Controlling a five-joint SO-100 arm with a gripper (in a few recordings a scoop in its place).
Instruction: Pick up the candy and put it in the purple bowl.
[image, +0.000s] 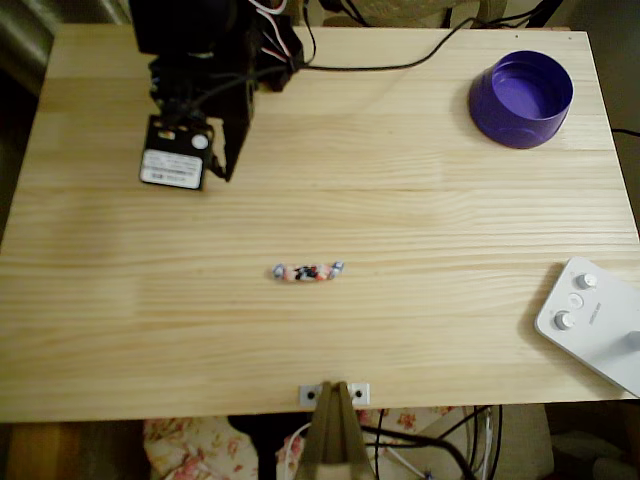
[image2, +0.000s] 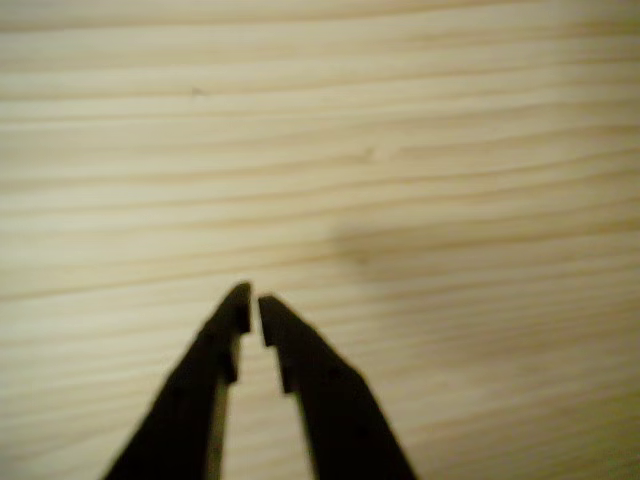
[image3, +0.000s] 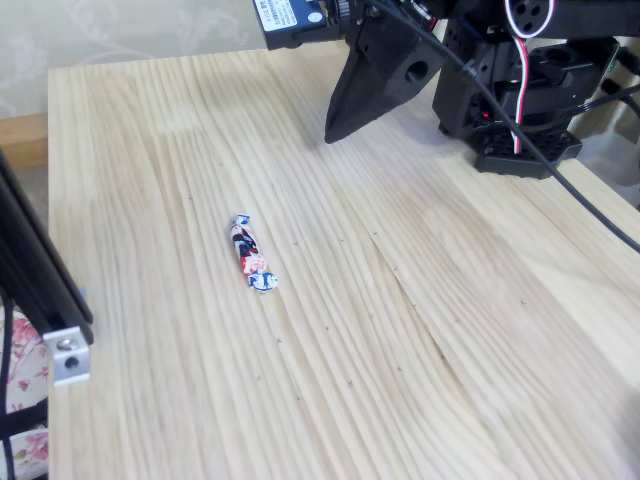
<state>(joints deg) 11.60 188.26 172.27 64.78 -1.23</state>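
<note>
Pale pine table (image: 420, 200) holds candy (image: 308, 272), purple bowl (image: 521, 98); claw (image2: 251, 303) nearly pressed together, empty

Black arm (image: 200, 60), matte plastic all over.
Tapered black fingers (image2: 300, 380); a white printed label (image: 172, 170); red, white and black cables (image3: 530, 90) trail off its base.

Bare table (image: 400, 200) all around candy (image: 308, 272), bowl (image: 521, 98) rim unobstructed.

We find the white plastic device with round knobs (image: 590, 320) cut by the overhead view's right edge; the black two-finger gripper (image2: 252, 305) blurred, fingers cropped below.
</note>
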